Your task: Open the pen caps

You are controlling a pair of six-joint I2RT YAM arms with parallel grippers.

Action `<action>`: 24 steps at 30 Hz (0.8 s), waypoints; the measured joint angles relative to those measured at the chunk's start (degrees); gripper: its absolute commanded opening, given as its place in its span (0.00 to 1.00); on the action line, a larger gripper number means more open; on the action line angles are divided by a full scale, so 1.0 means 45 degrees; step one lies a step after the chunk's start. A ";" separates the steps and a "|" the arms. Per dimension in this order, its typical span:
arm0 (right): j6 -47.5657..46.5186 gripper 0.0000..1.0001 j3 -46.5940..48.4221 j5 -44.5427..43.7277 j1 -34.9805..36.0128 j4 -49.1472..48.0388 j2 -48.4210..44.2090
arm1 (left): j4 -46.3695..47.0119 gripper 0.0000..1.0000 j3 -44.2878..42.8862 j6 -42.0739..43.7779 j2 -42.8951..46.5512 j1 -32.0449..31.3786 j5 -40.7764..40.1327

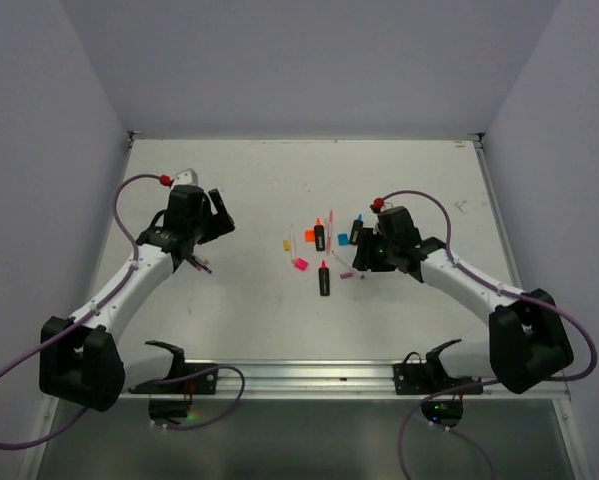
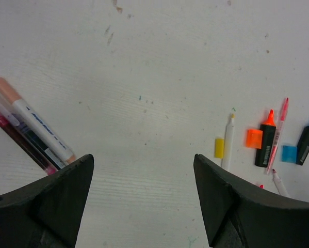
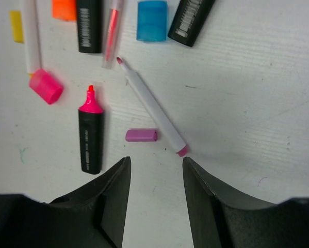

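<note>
Left hand (image 2: 143,165) is hovering wide open, empty, beside capped pens (image 2: 35,129), peach cap (image 2: 5,89) on. Right hand (image 3: 157,165) is hanging half-open, empty, near loose purple cap (image 3: 141,135). Grip body, pull cap straight.

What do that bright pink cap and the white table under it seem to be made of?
The pink cap looks like moulded plastic: even, saturated colour, smooth slightly glossy cylinder. The table looks like matte white painted or laminated board, judging by faint grain lines, scuffs and pen marks; which one I cannot tell.
</note>
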State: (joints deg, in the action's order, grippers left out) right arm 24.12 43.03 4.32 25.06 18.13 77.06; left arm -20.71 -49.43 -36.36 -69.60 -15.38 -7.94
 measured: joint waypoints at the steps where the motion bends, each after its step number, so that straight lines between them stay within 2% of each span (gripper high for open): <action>1: -0.0053 0.50 0.0000 0.0024 0.0000 0.0005 -0.0374 | -0.0024 0.79 0.0024 -0.0005 -0.0029 0.0117 -0.0107; 3: -0.0185 0.52 0.0005 0.0073 0.0000 -0.0024 -0.1098 | -0.0049 0.77 0.0044 -0.0005 -0.0194 0.0364 -0.0345; 7: -0.0384 0.72 0.0000 0.0214 0.0000 -0.0049 -0.2273 | -0.0044 0.69 0.0044 -0.0073 -0.0976 0.0869 -0.0782; 8: -0.0437 0.79 -0.0024 0.0257 0.0000 -0.0083 -0.2531 | -0.0053 0.68 0.0049 -0.0117 -0.1229 0.1005 -0.0884; 12: -0.0583 0.94 -0.0325 0.0282 0.0000 -0.0325 -0.3536 | -0.0034 0.65 0.0049 -0.0243 -0.2195 0.1486 -0.1127; 15: -0.0665 0.98 -0.0617 0.0277 0.0000 -0.0427 -0.4221 | 0.0024 0.61 0.0044 -0.0311 -0.2997 0.1792 -0.1292; 24: -0.0763 0.99 -0.1069 0.0272 0.0000 -0.0525 -0.5134 | -0.0015 0.49 -0.0461 -0.0355 -0.5081 0.2113 -0.1632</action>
State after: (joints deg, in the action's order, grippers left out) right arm 20.69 38.22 5.54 25.06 15.77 53.95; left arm -20.78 -51.51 -37.95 -92.47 -5.87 -15.29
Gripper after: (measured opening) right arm 0.985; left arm 0.506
